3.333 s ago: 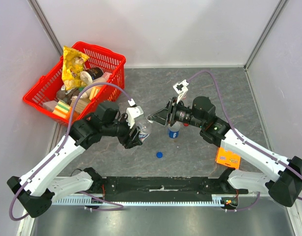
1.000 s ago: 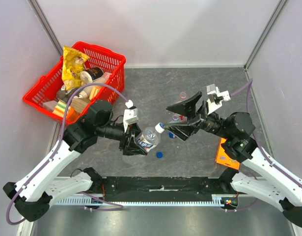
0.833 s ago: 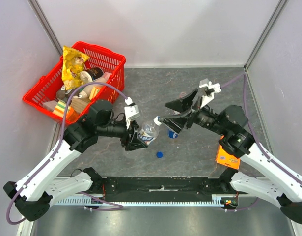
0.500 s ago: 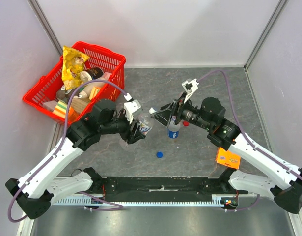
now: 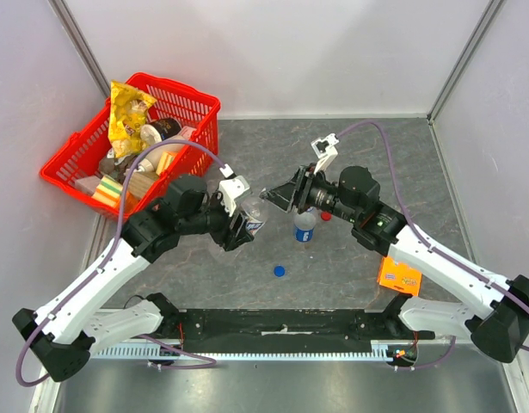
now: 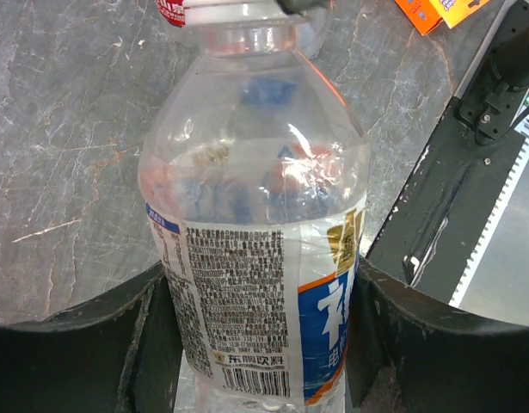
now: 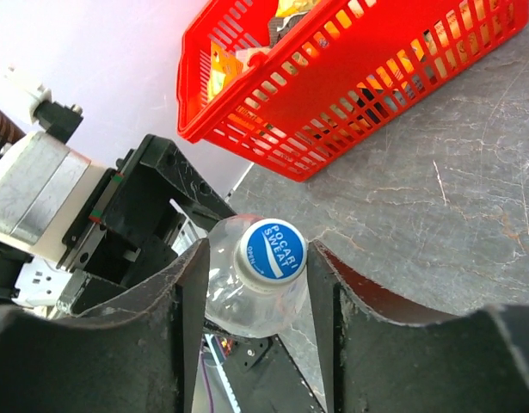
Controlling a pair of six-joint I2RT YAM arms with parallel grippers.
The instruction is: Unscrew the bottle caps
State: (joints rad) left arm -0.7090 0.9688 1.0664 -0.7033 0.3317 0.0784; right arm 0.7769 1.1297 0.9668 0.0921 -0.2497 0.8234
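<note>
Both arms converge: left tool (image 5: 244, 225) grips bottle (image 6: 247, 215), right tool (image 7: 257, 262) straddles cap (image 7: 273, 249).

The pale-labelled bottle (image 6: 255, 215) overruns the left wrist view — top cut off above, base below.

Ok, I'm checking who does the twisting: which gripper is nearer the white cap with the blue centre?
Right. The right gripper straddles the cap, one finger on each side; the left gripper clamps the bottle further down its body.
</note>
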